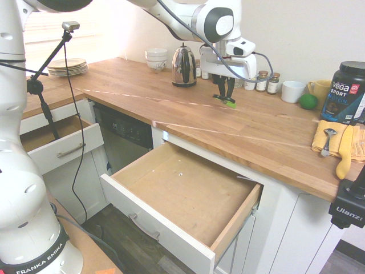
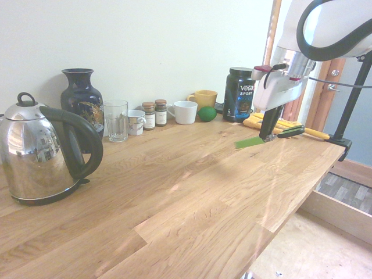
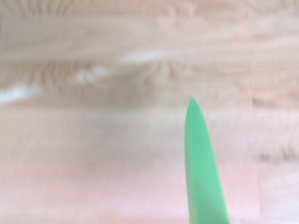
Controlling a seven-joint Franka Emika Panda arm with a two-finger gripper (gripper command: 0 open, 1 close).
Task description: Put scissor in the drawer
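Observation:
My gripper (image 1: 224, 93) stands over the back of the wooden counter, shut on the scissor (image 1: 228, 103). In the second exterior view the gripper (image 2: 268, 136) points straight down. The scissor (image 2: 250, 142) lies about level between its fingers, lime-green end one way, green-and-black handles the other, well above the counter surface. It does not touch the wood. A blurred green tip (image 3: 201, 168) shows over wood in the wrist view. The drawer (image 1: 149, 218), wide and white-fronted with a bare wood bottom, is pulled out below the counter's front edge.
A smaller drawer (image 1: 64, 149) is open at the left. Behind the gripper are a steel kettle (image 1: 183, 65), spice jars (image 1: 267, 82), a white mug (image 1: 293, 91), a lime (image 1: 308, 101) and a Vega tub (image 1: 348, 91). A yellow cloth (image 1: 337, 140) with a spoon lies at the right.

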